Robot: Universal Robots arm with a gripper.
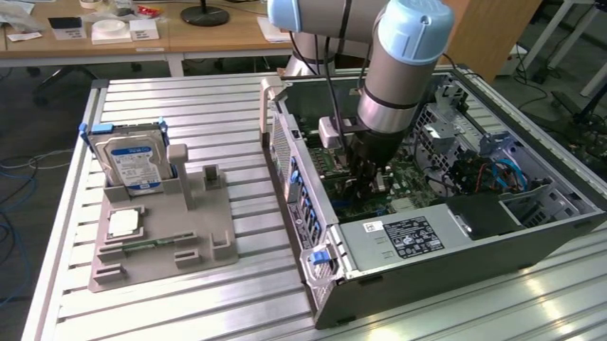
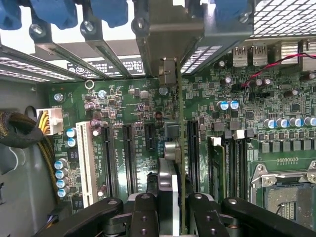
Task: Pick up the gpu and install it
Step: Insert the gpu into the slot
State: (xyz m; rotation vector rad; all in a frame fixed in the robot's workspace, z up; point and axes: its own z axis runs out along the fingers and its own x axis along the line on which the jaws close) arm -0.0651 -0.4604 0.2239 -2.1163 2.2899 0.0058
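- Grips the gpu (image 2: 168,187) edge-on between fingers (image 2: 144,212) closed narrowly on both faces, upright over the motherboard (image 2: 123,98) and in line with its long slots (thin green board, silver bracket at the far end).
- Reaches straight down with the arm (image 1: 394,71), gripper (image 1: 368,177) inside the open computer case (image 1: 427,241).
- Sits on a slatted metal bench (image 1: 190,106), near a grey holder (image 1: 161,234) carrying a hard drive (image 1: 133,160).

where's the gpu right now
In the wrist view the gpu is held edge-on in the gripper, inside the open computer case, over the black slots of the motherboard.
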